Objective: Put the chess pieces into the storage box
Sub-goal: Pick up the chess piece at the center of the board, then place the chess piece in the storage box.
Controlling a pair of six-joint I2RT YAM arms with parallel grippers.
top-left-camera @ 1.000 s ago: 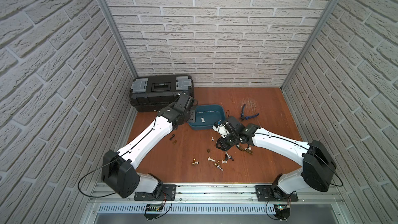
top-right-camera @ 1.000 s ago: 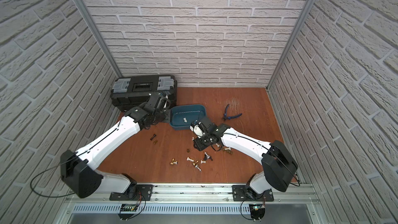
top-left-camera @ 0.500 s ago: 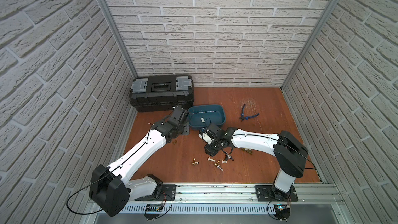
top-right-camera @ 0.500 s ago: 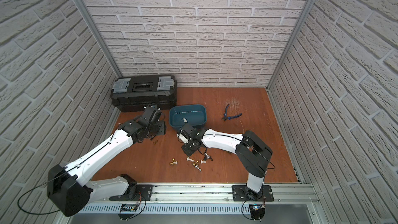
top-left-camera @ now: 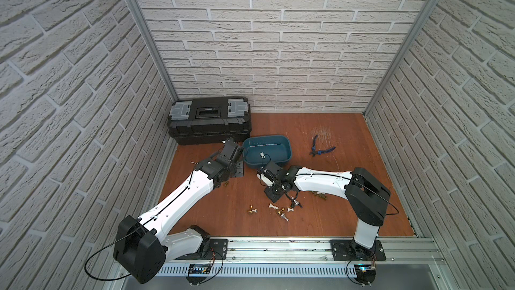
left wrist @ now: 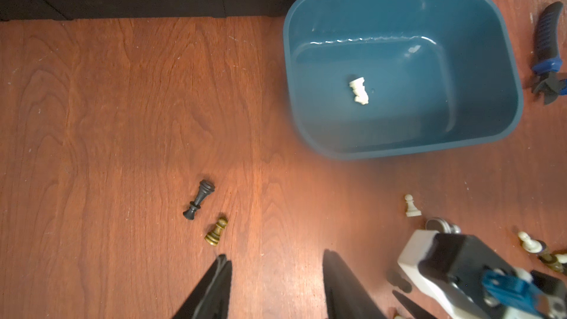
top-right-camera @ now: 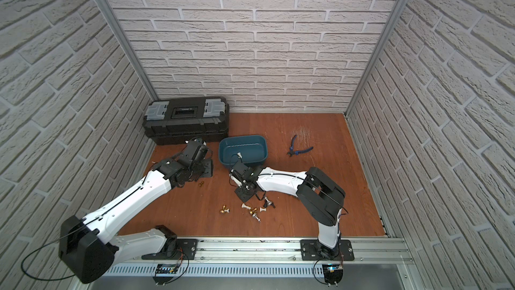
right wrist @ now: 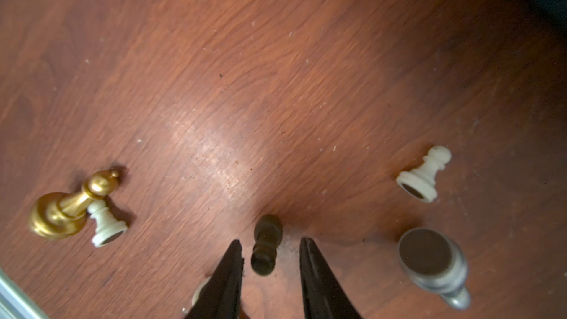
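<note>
The black toolbox stands shut at the back left of the desk. Just beside it, the teal storage box holds one white chess piece lying on its floor. The left pincer hangs open and empty near a lying black piece and a gold pawn. The right pincer straddles a lying dark gold pawn, jaws apart, with a gap on each side. Blue-handled pliers lie to the right of the box. Other chess pieces lie scattered on the desk.
</note>
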